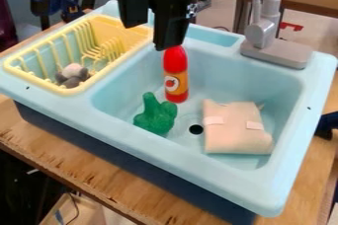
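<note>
A wooden table (pixel 66 164) carries a light-blue toy sink (pixel 178 157) with a dark base, set aslant. Toward 10 o'clock on the sink sits a pale yellow dish rack (pixel 92 79) with upright prongs. The black gripper (pixel 147 37) hangs from the top edge, at 12 o'clock in the view and a little toward 11, above the far side of the basin. Its jaws are released and stand apart, with nothing between them. At the sink's 1 o'clock rises a grey faucet (pixel 264 29) on a broad, flat foot.

In the basin, toward 4 o'clock, lies a folded beige cloth (pixel 236 132) with two paler strips on it. The bottle (pixel 176 78) stands upright at the basin's 11 o'clock, just below the gripper in the view; whether the two touch cannot be told. It is slim, with a rounded red top, an orange middle band and a red bottom; the band bears a whitish round patch with a small red shape. At the basin's 9 o'clock rests a green, lumpy toy (pixel 155 116) with a stubby raised part, near the bottle. A small grey-and-whitish item (pixel 72 75) lies toward the rack's 7 o'clock. Smallest is the dark, round drain hole (pixel 196 129), between the green toy and the cloth.
</note>
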Robot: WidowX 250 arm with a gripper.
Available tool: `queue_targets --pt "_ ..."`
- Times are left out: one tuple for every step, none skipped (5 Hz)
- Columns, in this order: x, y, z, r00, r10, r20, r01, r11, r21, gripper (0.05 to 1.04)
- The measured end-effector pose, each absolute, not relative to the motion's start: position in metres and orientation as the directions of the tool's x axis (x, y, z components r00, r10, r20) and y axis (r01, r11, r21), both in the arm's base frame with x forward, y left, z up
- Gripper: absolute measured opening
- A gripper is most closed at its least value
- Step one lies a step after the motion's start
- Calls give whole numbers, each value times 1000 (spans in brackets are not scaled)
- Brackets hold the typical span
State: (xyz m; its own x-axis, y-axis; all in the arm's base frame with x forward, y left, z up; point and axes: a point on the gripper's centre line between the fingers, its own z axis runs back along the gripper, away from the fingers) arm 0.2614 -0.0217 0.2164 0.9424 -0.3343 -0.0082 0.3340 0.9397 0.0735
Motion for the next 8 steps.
queue_targets --pt "261 -22 209 945 -326 -36 327 943 65 1001" --pt "266 -34 206 967 -256 10 255 966 53 1001" --pt "270 -55 200 972 -226 64 223 974 44 1001" --pt "273 -75 192 973 -195 120 192 981 32 1001" --pt "279 -82 185 975 -161 155 156 987 44 1001" --pt "290 -88 158 979 -160 126 163 986 -15 1001" --pt "300 -79 143 983 -142 117 145 989 -12 1001" --pt "312 -81 126 984 -140 108 141 990 -3 1001"
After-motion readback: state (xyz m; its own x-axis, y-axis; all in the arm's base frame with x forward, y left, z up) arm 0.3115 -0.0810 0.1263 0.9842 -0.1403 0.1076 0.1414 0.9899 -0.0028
